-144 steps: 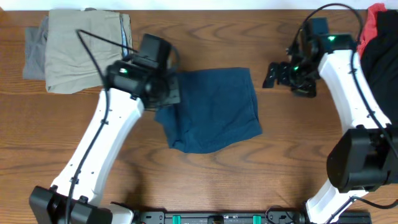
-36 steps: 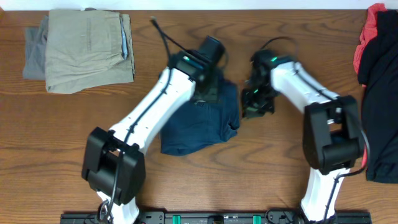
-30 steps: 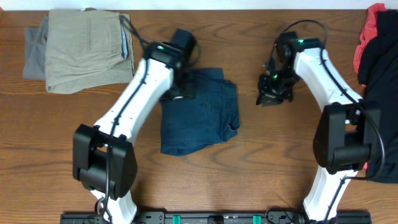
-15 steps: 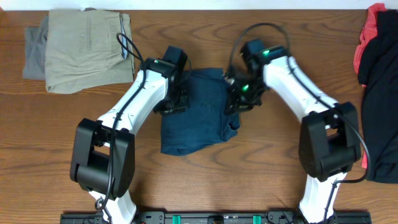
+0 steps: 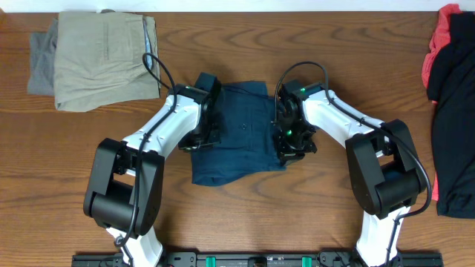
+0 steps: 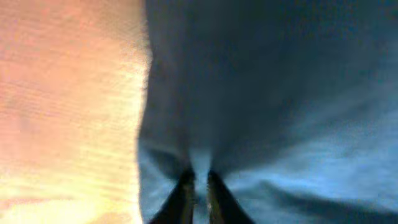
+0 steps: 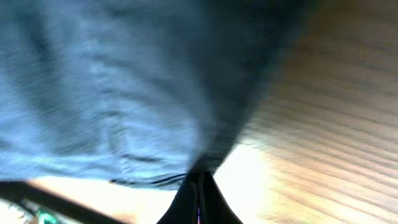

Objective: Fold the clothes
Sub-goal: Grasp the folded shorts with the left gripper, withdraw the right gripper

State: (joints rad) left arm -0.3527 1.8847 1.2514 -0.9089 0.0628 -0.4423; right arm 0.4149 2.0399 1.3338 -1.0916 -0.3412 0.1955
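The navy blue shorts (image 5: 241, 137) lie folded in the middle of the table, one of the clothes. My left gripper (image 5: 199, 141) sits at their left edge. In the left wrist view this gripper (image 6: 199, 183) is slightly open, its tips against the blue cloth (image 6: 280, 93). My right gripper (image 5: 293, 147) sits at the shorts' right edge. In the right wrist view the gripper (image 7: 199, 180) is shut, and the hem of the shorts (image 7: 124, 112) runs into its tips.
A folded khaki garment (image 5: 104, 59) lies on a grey one (image 5: 38, 63) at the back left. A black garment (image 5: 454, 126) and a red one (image 5: 444, 30) are heaped at the right edge. Bare wood (image 5: 334, 215) lies in front.
Both arms came in from either side onto the shorts, moved down toward the table, and the right jaws closed at the cloth's right edge.
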